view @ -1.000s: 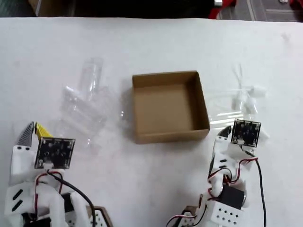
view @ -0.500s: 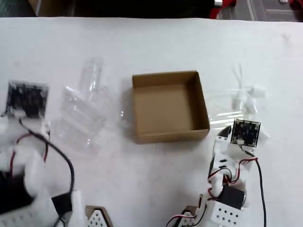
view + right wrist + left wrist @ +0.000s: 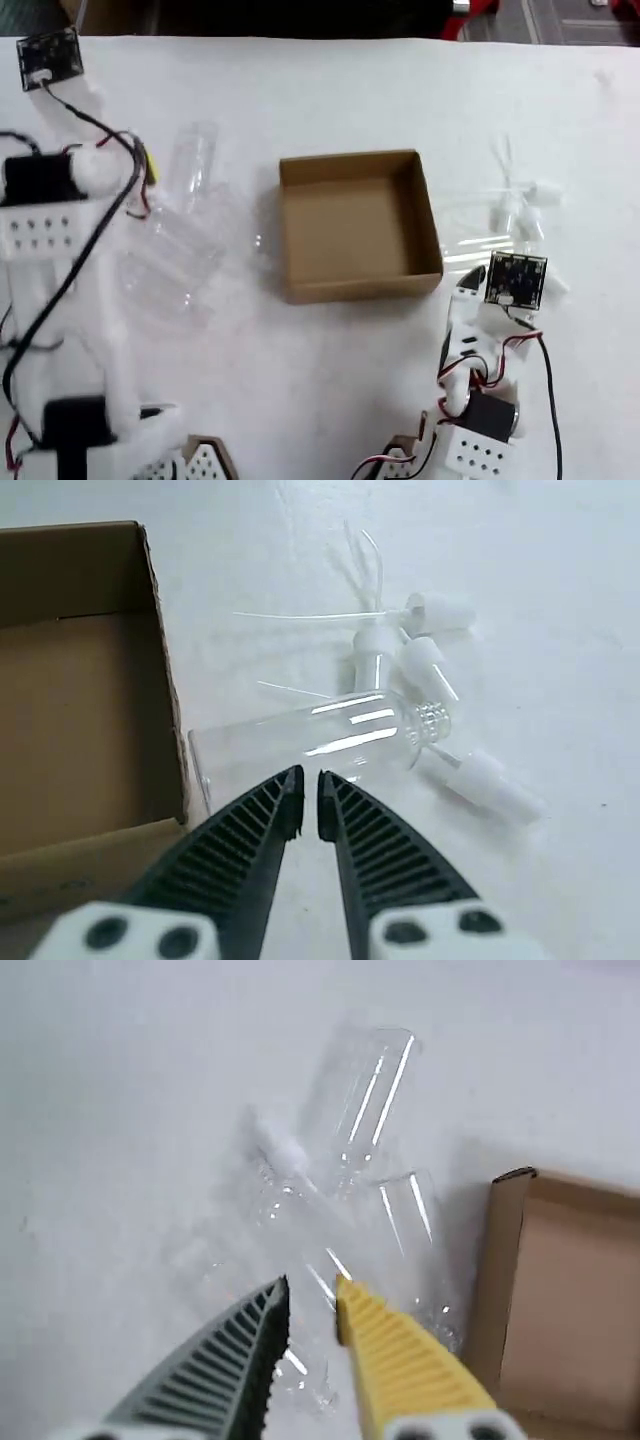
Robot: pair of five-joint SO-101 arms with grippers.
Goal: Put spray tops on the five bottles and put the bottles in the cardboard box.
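Hovering above the heap of clear plastic bottles [image 3: 350, 1160], left gripper [image 3: 312, 1295]: narrow gap, empty. Right gripper [image 3: 310, 780]: jaws all but closed, empty, just short of a single clear bottle [image 3: 320, 735] lying between white spray tops [image 3: 418, 655] and open brown cardboard box [image 3: 80, 680] on white worktop [image 3: 560, 580].

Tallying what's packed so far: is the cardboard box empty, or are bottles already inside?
Empty. The cardboard box shows only bare brown floor; the clear bottles lie on the table outside it.

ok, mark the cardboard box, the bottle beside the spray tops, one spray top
cardboard box [image 3: 360, 285]: high view, near wall.
bottle [image 3: 310, 735]: right wrist view, body middle.
spray top [image 3: 490, 780]: right wrist view, white head.
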